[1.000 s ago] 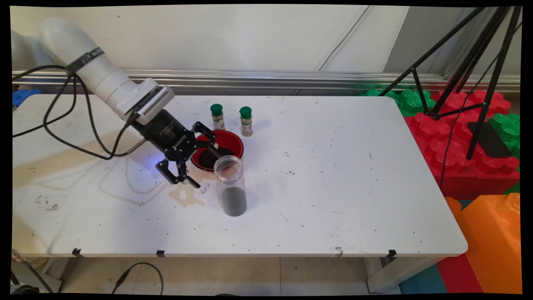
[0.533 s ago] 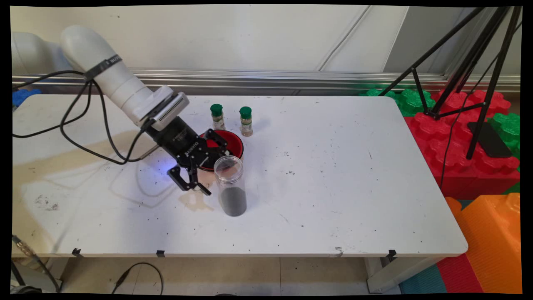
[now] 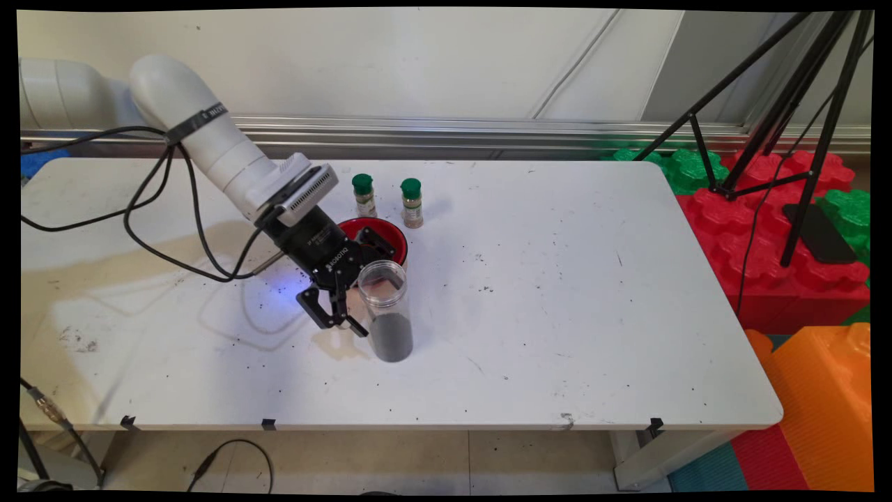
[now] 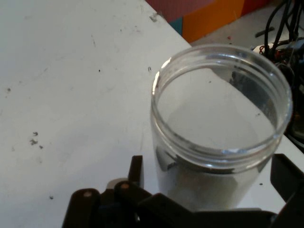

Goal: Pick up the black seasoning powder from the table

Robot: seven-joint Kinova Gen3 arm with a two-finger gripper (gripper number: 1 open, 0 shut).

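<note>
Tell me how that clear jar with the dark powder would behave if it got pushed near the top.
The jar stands tall and narrow, so a push near its rim could probably tip it. The powder fills only its bottom, which may steady it somewhat. It has no lid, so tipping would likely spill.

Table: white top (image 3: 557, 335), scuffed, speckled with dark specks; brownish stain at left; black clips along the near edge.
Wall: pale panels (image 3: 390, 63) at far side, with a metal rail (image 3: 488, 129) along their base.
Right side: large red (image 3: 780, 265), green (image 3: 686, 171) and orange (image 3: 822, 390) toy blocks stacked beside the table; black tripod (image 3: 801, 104) standing on them.
Floor: beige tiles (image 3: 418, 460) below near edge; black cable (image 3: 230, 453) lying there.
</note>
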